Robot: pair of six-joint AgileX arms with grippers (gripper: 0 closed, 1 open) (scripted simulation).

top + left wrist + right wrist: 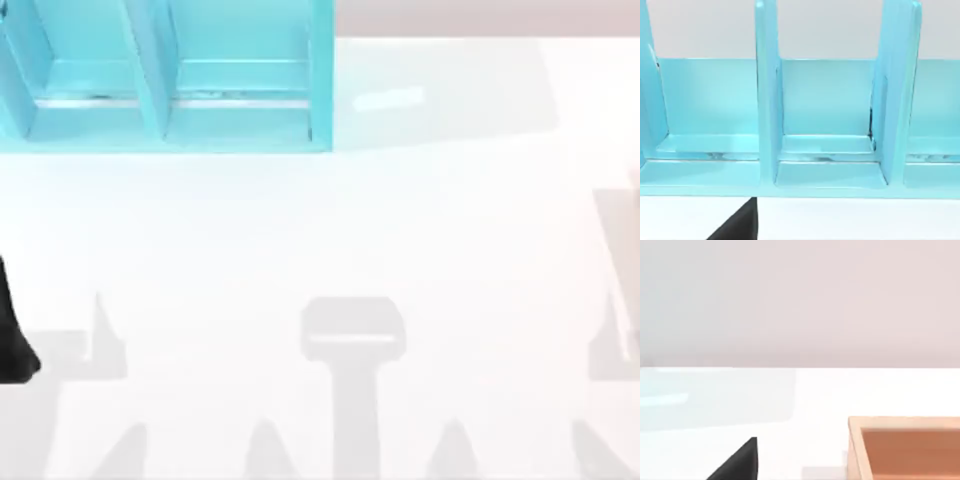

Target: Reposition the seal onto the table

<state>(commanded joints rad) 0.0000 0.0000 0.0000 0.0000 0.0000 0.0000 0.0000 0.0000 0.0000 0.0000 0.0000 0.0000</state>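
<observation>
Both AgileX arms at the tabletop edges, the seal not to be made out

The white tabletop carries a turquoise shelf unit toward 11 o'clock in the top view. The left arm is a dark shape at 9 o'clock; its wrist view faces the shelf's compartments with one dark fingertip. The right wrist view has a dark fingertip and an orange-brown box. Whether either pair of fingers is open, I cannot tell.

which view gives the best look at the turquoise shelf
The left wrist view: it faces the shelf front on, showing its upright dividers and open compartments. The top view catches the shelf at the table's far left from above. The right wrist view looks across the table at a wooden box.
</observation>
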